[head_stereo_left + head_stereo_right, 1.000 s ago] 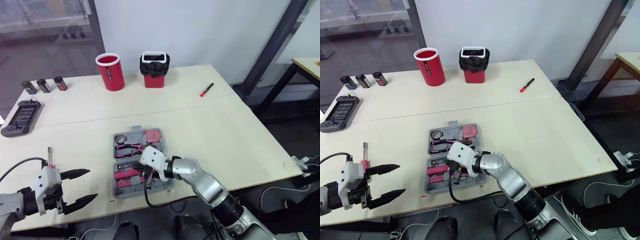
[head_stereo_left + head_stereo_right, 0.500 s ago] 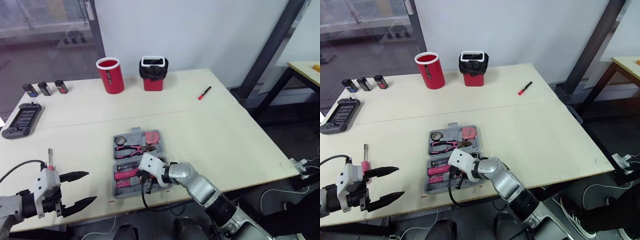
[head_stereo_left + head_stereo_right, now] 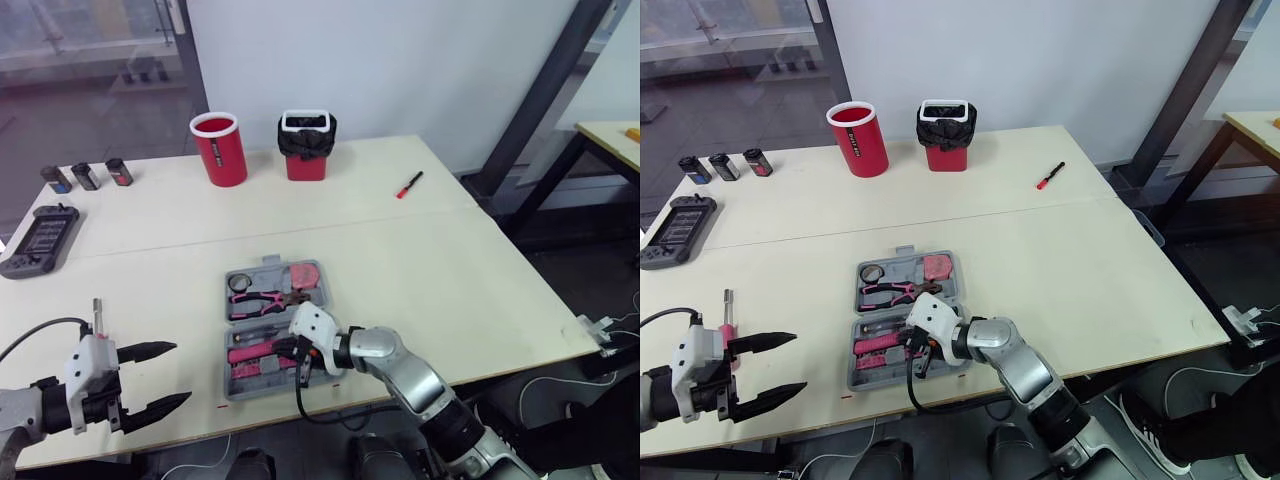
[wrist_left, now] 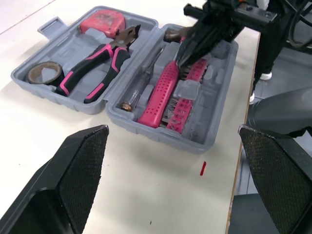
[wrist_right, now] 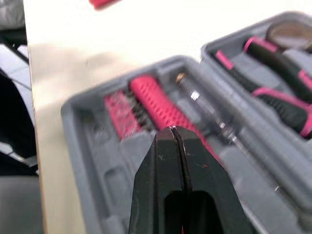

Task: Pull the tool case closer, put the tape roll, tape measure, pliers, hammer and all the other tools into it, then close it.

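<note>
— What have the fingers got?

— On the right gripper (image 5: pixel 174 131) the fingers (image 5: pixel 163 161) are pressed tight together with nothing between them. They hang low over the near half of the tool case (image 4: pixel 146 127), above the pink ribbed handle (image 4: pixel 158 95) lying there. The left gripper (image 3: pixel 180 372) is spread wide and empty, well off to the case's left, by the tabletop (image 3: pixel 480 280) edge.

— And what is in the case?

— It lies open and flat, close in front of the robot, so I'd call the pulling done. The far half holds the tape roll (image 4: pixel 44 73), the pliers (image 4: pixel 97 68) and the tape measure (image 4: pixel 107 20). The near half holds that pink handle, probably the hammer's though its head is partly hidden, a slim screwdriver (image 4: pixel 144 83) beside it and a row of pink bits (image 4: pixel 187 92).

— Anything loose?

— A pink-handled screwdriver lies by the left gripper. A red marker (image 3: pixel 412 183) lies well beyond the case to the right; I can't tell whether it counts.

— So what's left?

— Mainly putting that loose screwdriver into the case, then folding one half over the other and closing it.
</note>
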`<state>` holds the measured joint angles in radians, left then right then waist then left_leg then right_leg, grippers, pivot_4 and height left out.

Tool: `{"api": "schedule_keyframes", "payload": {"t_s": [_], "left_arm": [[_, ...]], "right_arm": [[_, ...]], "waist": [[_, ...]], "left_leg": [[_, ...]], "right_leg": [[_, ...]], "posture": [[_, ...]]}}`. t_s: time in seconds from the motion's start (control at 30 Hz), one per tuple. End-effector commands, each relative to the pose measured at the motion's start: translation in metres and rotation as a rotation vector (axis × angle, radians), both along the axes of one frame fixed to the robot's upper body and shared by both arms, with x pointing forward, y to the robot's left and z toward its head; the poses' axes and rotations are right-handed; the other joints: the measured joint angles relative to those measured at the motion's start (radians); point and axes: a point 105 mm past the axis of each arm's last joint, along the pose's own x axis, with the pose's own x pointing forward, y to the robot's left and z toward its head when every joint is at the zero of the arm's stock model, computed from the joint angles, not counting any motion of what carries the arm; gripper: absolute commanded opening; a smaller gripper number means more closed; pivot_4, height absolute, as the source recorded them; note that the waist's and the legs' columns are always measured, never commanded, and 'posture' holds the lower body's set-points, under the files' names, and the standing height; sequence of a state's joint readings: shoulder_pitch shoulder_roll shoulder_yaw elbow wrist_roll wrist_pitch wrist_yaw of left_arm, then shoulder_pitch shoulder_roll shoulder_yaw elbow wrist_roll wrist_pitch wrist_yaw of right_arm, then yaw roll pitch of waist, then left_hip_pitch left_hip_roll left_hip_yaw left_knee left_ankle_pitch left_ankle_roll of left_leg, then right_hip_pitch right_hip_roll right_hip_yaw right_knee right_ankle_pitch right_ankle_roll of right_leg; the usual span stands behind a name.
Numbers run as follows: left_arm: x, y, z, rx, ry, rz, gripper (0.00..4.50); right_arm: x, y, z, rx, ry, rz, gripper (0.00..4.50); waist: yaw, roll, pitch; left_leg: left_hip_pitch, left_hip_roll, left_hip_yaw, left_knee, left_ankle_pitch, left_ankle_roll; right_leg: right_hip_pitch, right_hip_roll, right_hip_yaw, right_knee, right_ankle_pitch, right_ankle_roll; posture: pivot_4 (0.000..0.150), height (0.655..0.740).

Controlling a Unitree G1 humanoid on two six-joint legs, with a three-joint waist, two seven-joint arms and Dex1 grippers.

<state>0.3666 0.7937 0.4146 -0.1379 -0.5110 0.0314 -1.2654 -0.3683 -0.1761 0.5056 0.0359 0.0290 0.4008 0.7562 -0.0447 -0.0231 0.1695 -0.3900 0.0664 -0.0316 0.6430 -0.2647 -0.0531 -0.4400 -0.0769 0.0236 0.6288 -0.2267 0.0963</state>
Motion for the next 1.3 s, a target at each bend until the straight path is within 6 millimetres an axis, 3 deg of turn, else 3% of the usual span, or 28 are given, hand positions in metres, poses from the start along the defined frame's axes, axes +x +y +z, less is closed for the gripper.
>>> {"api": "schedule_keyframes", "payload": {"t_s": [0.03, 0.23, 0.37, 0.6, 0.77, 0.93, 1.3], "left_arm": [[0.002, 0.002, 0.007, 0.017, -0.034, -0.008, 4.5], [0.001, 0.001, 0.007, 0.016, -0.035, -0.007, 4.5], [0.001, 0.0, 0.007, 0.016, -0.035, -0.008, 4.5], [0.0, 0.0, 0.007, 0.016, -0.035, -0.007, 4.5], [-0.001, -0.001, 0.007, 0.015, -0.034, -0.006, 4.5], [-0.001, -0.001, 0.007, 0.014, -0.034, -0.004, 4.5], [0.0, -0.001, 0.007, 0.017, -0.036, -0.001, 4.5]], "right_arm": [[0.009, -0.001, -0.003, -0.038, -0.026, -0.035, 0.02], [0.007, -0.01, -0.027, -0.146, 0.042, -0.076, 0.02], [0.004, -0.009, -0.028, -0.141, 0.05, -0.064, 0.02], [-0.005, 0.012, 0.027, 0.075, -0.028, 0.032, 0.02], [0.0, 0.014, 0.042, 0.075, -0.064, 0.016, 0.02], [0.011, 0.006, 0.024, -0.018, -0.063, -0.038, 0.02], [0.009, 0.002, -0.011, -0.146, -0.018, -0.05, 0.02]], "waist": [[0.0, 0.001, 0.001], [0.0, 0.002, 0.001], [0.0, 0.002, 0.002], [0.0, 0.002, 0.002], [-0.001, 0.002, 0.002], [0.0, 0.002, 0.002], [-0.002, 0.002, 0.002]], "left_leg": [[0.0, 0.0, 0.0, 0.001, 0.0, 0.0], [0.0, 0.0, 0.0, 0.003, 0.0, 0.0], [0.0, 0.0, 0.0, 0.003, 0.0, 0.0], [-0.001, 0.0, 0.0, 0.002, 0.0, 0.0], [-0.001, 0.0, 0.0, 0.001, 0.0, 0.0], [-0.002, 0.0, 0.0, 0.001, 0.0, 0.0], [-0.002, 0.0, 0.0, 0.001, 0.0, 0.0]], "right_leg": [[0.0, 0.0, 0.0, 0.0, 0.0, 0.0], [0.0, 0.0, 0.0, 0.0, -0.001, 0.001], [0.0, 0.0, 0.0, 0.0, 0.0, 0.001], [-0.001, 0.0, 0.0, 0.0, 0.0, 0.001], [-0.002, 0.0, 0.0, 0.0, 0.0, 0.001], [-0.002, 0.0, 0.0, 0.0, 0.001, -0.001], [-0.003, 0.0, 0.0, -0.001, 0.0, -0.001]], "posture": [[0.15, 0.7387], [0.15, 0.7387], [0.15, 0.7387], [0.15, 0.7387], [0.15, 0.7387], [0.15, 0.7387], [0.15, 0.7387]]}}
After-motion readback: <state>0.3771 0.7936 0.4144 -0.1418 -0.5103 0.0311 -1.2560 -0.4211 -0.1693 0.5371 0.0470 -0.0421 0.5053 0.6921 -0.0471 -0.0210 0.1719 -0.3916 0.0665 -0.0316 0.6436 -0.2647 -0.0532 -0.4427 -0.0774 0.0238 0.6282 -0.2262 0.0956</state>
